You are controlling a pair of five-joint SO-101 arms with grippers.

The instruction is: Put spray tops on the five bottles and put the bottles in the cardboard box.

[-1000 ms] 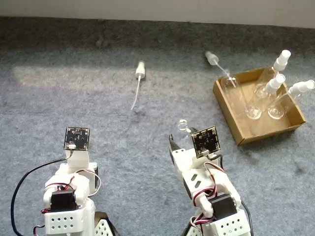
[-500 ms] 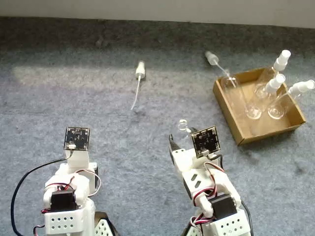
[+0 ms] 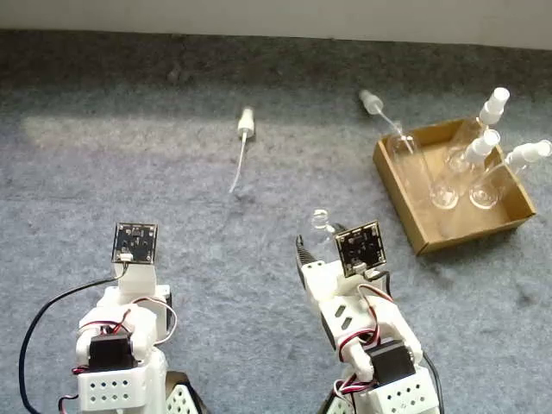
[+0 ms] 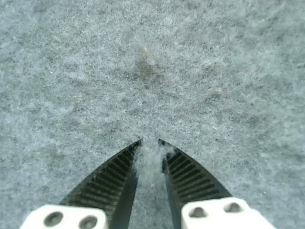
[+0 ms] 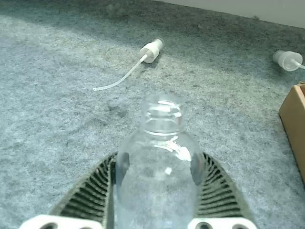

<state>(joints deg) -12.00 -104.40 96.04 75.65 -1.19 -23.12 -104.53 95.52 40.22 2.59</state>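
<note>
A clear bottle (image 5: 159, 176) with no top lies between the fingers of my right gripper (image 5: 158, 156), which is shut on its body. In the high view its open neck (image 3: 321, 219) pokes out just beyond the right arm's wrist camera. One loose spray top (image 3: 246, 125) with a long tube lies on the carpet farther out, toward the left; it is the spray top (image 5: 151, 50) beyond the bottle's neck. A second spray top (image 3: 371, 102) lies near the cardboard box (image 3: 397, 203). My left gripper (image 4: 150, 143) is shut over bare carpet, holding nothing.
The box at the right holds three bottles with white spray tops (image 3: 483, 147) and one clear bottle without a top (image 3: 405, 147) at its far left corner. The box's corner (image 5: 293, 112) stands to one side of the held bottle. Grey carpet (image 3: 129, 164) covers the table.
</note>
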